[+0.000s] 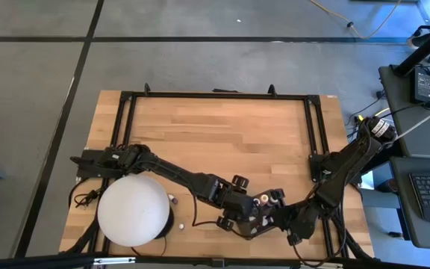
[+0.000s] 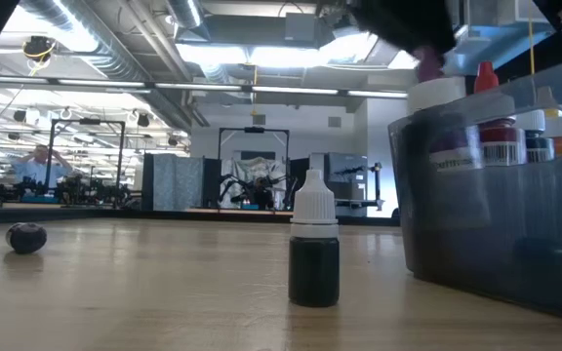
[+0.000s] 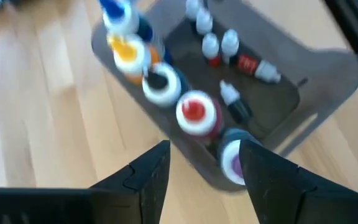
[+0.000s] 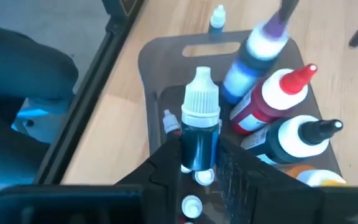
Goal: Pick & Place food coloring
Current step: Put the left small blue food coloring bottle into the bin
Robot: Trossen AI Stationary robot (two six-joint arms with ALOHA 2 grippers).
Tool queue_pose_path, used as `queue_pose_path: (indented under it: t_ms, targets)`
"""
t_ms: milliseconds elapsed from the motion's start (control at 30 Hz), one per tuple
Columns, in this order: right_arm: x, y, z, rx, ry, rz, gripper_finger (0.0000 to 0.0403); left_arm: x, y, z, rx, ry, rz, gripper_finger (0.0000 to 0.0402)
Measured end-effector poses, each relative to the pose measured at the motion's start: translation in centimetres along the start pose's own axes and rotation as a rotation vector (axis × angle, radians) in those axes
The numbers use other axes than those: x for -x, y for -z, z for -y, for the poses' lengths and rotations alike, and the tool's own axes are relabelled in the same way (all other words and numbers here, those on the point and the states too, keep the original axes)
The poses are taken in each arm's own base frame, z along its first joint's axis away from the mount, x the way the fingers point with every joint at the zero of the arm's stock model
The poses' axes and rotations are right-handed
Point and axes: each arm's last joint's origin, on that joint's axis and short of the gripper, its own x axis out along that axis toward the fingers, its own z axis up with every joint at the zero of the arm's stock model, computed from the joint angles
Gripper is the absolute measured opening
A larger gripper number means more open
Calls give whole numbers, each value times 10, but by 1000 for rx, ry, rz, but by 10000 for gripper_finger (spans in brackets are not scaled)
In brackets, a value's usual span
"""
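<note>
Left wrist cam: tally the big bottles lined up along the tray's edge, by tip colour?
Blue-tipped bottle: 1
Orange-tipped bottle: 1
Black-tipped bottle: 1
Red-tipped bottle: 1
Purple-tipped bottle: 1
Total: 5, all standing in the dark grey tray.

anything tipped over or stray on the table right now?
Yes. One small bottle lies on its side in the grey tray while its neighbours stand. A white-capped dark bottle stands alone on the wood, outside the tray. A small dark round object also lies loose farther off.
</note>
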Motion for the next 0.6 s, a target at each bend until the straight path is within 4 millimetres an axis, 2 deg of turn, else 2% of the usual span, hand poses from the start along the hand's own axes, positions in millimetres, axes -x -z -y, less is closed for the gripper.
queue_pose_path:
  t_ms: [233,367,533,600]
  targets:
    - [-2,-1,4,0,-14,-15,92,0,12,4,134,100,-123,187]
    - [-1,-2,5,26,-10,-21,92,0,12,5,166,115,-127,189]
    - [8,-16,3,71,27,-51,92,3,13,6,198,114,-145,185]
    - [6,-21,1,106,51,-82,92,8,16,6,226,110,-181,185]
